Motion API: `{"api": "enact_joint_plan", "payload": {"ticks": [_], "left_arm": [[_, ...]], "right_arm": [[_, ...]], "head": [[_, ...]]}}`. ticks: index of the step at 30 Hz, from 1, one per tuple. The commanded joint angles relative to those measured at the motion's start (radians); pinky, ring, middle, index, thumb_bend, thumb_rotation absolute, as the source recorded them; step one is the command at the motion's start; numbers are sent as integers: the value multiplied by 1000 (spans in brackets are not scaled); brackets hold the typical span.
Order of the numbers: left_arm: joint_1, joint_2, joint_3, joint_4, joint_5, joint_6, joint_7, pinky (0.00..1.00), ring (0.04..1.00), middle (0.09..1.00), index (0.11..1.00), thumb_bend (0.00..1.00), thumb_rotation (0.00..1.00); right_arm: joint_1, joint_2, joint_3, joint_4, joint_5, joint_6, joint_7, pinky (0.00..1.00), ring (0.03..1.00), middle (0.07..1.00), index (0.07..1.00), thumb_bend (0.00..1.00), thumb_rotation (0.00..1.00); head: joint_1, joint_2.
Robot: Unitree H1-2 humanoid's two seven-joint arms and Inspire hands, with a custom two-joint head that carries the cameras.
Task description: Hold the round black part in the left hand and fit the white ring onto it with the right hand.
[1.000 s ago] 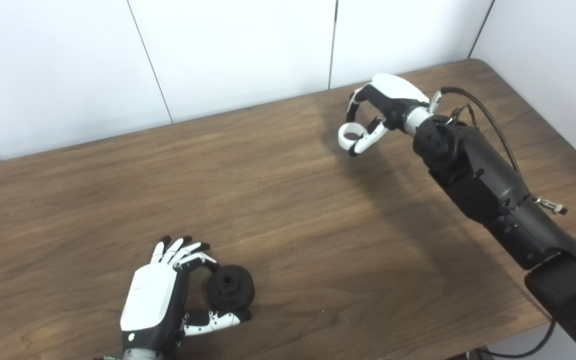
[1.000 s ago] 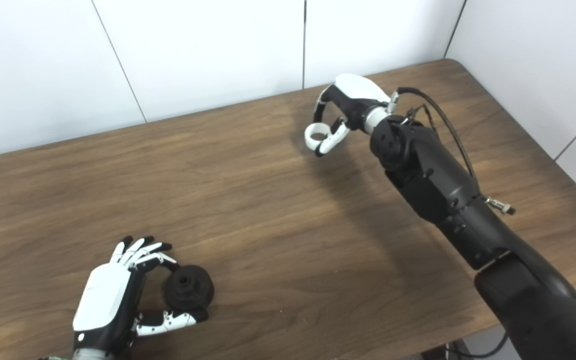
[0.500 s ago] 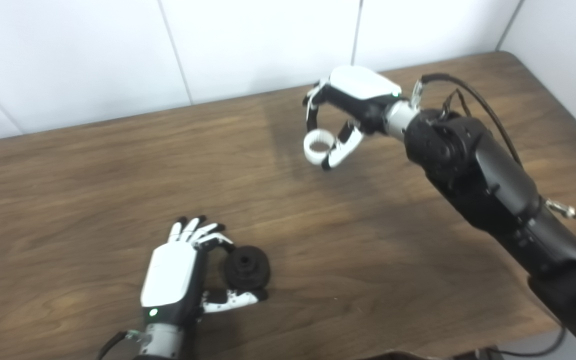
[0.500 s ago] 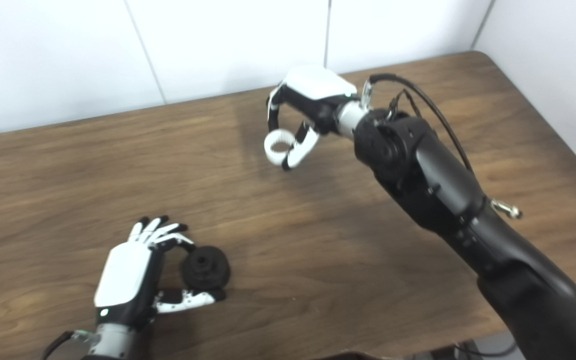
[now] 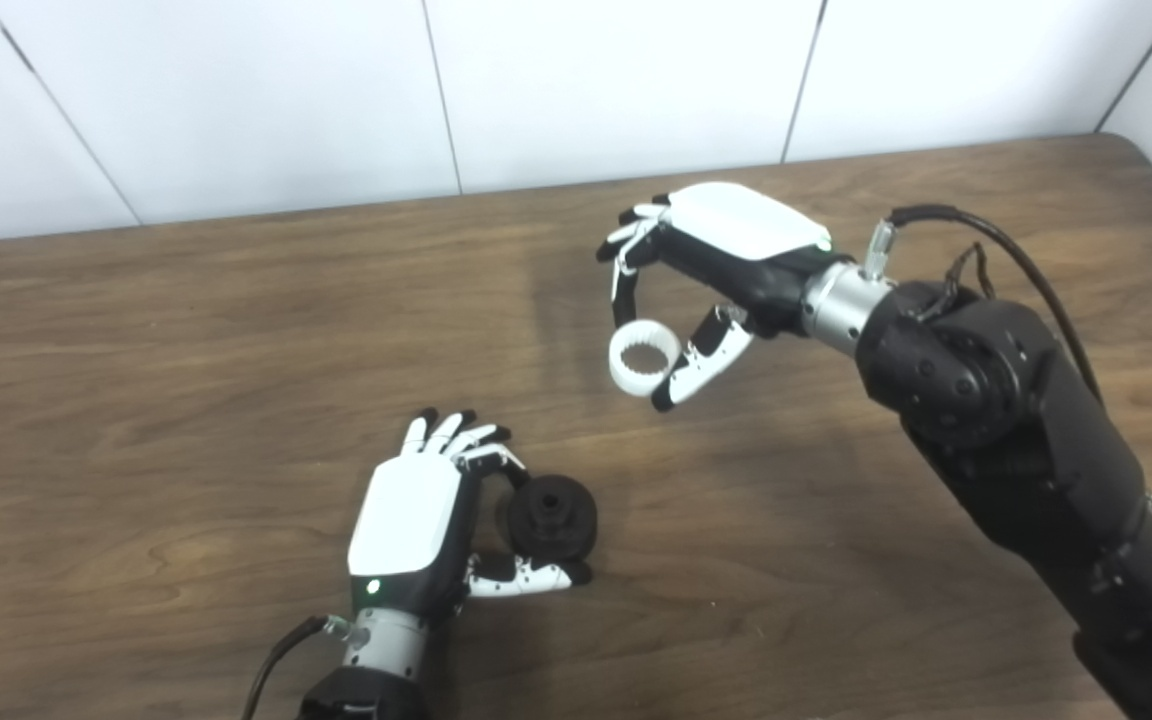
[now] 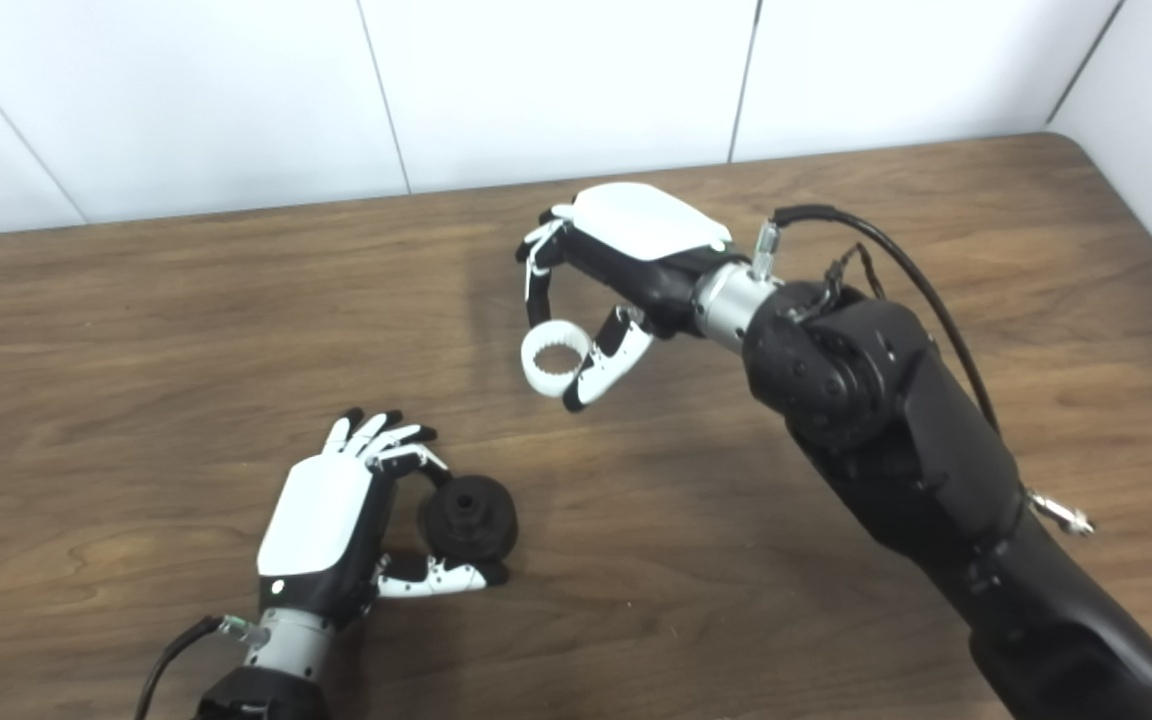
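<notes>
1. Nearest me, my left hand (image 5: 406,520) rests on the table (image 5: 186,340), fingers and thumb curled around the black part (image 5: 552,516), gripping it.
2. Farther off and to the right, my right hand (image 5: 726,250) hovers above the table, pinching the white ring (image 5: 644,359) between thumb and fingers, well apart from the part.

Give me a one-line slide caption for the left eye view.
Right hand carries the white ring above the table while the left hand grips the black part.

Toothed white ring (image 5: 644,359) aloft; black part (image 5: 552,515) on table.
</notes>
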Motion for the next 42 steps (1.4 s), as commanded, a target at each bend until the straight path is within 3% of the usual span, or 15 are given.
{"api": "enact_joint_plan", "payload": {"ticks": [1,27,42], "left_arm": [[6,-2,-22,26,23,8,-35,1000,912,806,482,525,54],[-6,-11,-46,21,37,40,-47,1000,921,809,483,524,54],[-10,-15,-53,17,38,51,-47,1000,924,810,483,524,54]], "right_arm": [[-20,9,-5,-44,-7,-21,1,1000,957,844,485,524,139],[74,108,86,-41,-60,-106,26,1000,957,862,485,522,138],[96,136,79,7,-79,-148,8,1000,962,865,484,521,137]], "head": [[1,2],[21,23],[29,30]]}}
